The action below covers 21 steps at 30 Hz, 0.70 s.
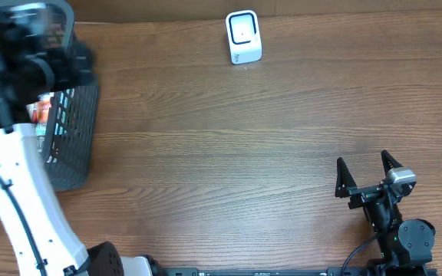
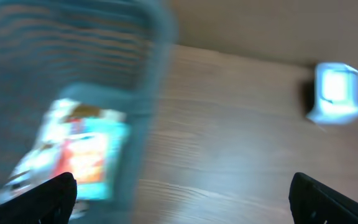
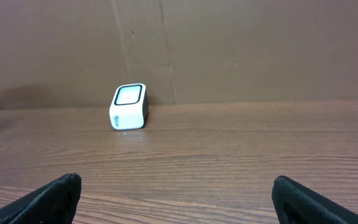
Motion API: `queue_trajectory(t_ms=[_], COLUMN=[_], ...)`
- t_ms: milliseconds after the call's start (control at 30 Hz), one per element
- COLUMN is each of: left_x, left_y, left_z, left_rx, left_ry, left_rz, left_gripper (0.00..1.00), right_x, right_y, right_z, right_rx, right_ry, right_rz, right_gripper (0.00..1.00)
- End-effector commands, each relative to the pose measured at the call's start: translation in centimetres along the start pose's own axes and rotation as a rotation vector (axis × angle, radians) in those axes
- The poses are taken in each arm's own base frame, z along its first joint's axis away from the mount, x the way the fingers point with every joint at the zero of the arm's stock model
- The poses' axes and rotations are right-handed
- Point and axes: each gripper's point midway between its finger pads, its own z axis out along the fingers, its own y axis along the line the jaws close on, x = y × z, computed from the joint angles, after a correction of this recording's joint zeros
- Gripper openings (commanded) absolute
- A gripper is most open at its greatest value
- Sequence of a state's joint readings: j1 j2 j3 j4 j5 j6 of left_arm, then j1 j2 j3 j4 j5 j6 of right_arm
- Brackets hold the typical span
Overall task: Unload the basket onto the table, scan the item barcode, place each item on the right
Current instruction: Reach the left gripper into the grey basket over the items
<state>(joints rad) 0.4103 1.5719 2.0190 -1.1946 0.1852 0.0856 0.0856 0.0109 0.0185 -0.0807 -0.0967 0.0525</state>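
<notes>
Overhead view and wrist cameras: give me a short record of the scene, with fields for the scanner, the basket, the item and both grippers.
scanner: white, upright, alone at the far side
basket: dark mesh, at the left edge
item: colourful packet inside the basket, blurred
left gripper: open, empty, by the basket
right gripper: open, empty, front right, facing the scanner

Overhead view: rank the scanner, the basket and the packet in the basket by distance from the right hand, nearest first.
1. white scanner: far side, ahead and to the left of the right hand.
2. mesh basket: far left.
3. packet: inside the mesh basket, beyond its near wall.
</notes>
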Motion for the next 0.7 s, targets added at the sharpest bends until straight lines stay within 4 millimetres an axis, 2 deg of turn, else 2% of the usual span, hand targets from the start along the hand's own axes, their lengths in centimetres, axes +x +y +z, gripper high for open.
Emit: queue_trajectory(t_ms=[0,133,300,567,667], left_x=[-1.1,-0.7,1.3,6.4,7.5], left_y=[4.4,9.0,13.0,14.6,15.0], left_z=[-2.0,-2.0,1.0,7.8,9.5], left_rx=[-0.102,-0.185,-0.222,-0.153,-0.131], left_ry=[-0.066,-0.067,0.025,0.270,0.319], left_rz=[-0.040,-0.108,-0.176,-0.092,-0.058], left_gripper=[1.00,1.00,1.00,1.00,1.00], right_x=[0.2,0.2,0.2,0.2,0.2], right_y=[-0.2,-0.2,-0.2,-0.2,-0.2], right_z=[0.0,0.0,0.0,0.0,0.0], right_rx=[0.010,0.010,0.010,0.010,0.010], right_ry=[-0.002,-0.002,-0.002,-0.002,-0.002], right_rz=[0.000,0.000,0.000,0.000,0.000], right_gripper=[1.00,1.00,1.00,1.00,1.00])
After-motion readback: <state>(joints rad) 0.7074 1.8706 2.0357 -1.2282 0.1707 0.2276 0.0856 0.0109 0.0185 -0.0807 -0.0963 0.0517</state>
